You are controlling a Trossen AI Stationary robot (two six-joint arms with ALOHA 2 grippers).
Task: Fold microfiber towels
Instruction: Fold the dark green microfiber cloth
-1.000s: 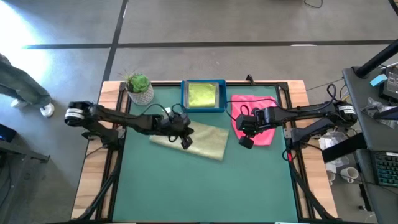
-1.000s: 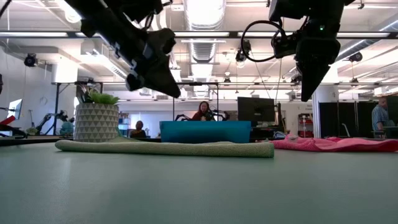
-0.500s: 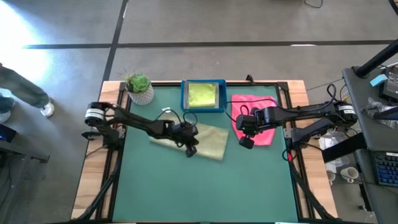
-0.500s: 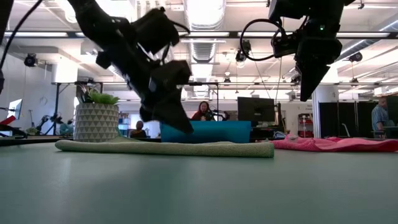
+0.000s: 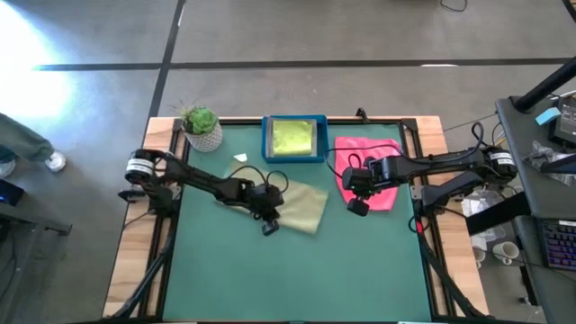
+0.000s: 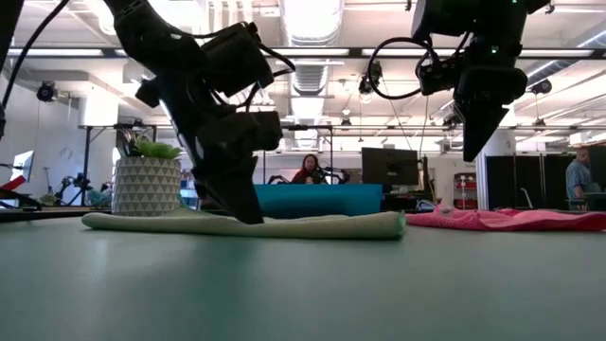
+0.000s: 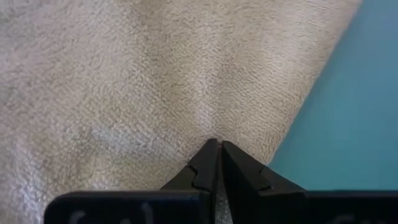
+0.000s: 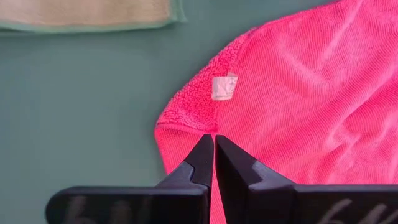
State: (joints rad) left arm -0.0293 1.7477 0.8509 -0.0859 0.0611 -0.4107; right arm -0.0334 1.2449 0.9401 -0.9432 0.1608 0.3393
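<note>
The pale sage green microfiber towel (image 5: 301, 207) lies folded near the middle of the green desk (image 5: 297, 279). The left pincer (image 5: 268, 229), fingers pressed together and holding nothing, tips down onto the towel's 7 o'clock edge. The right pincer (image 5: 356, 207), also closed and empty, hovers over the 7 o'clock corner of the rumpled hot pink microfiber towel (image 5: 385, 196), at 3 o'clock from the sage one.

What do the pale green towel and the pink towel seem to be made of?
Pale green towel: soft napped cloth, likely microfiber; a short fuzzy matte pile shows up close. Pink towel: finer ribbed knit cloth, matte, with rumpled folds and a small sewn white label.
</note>
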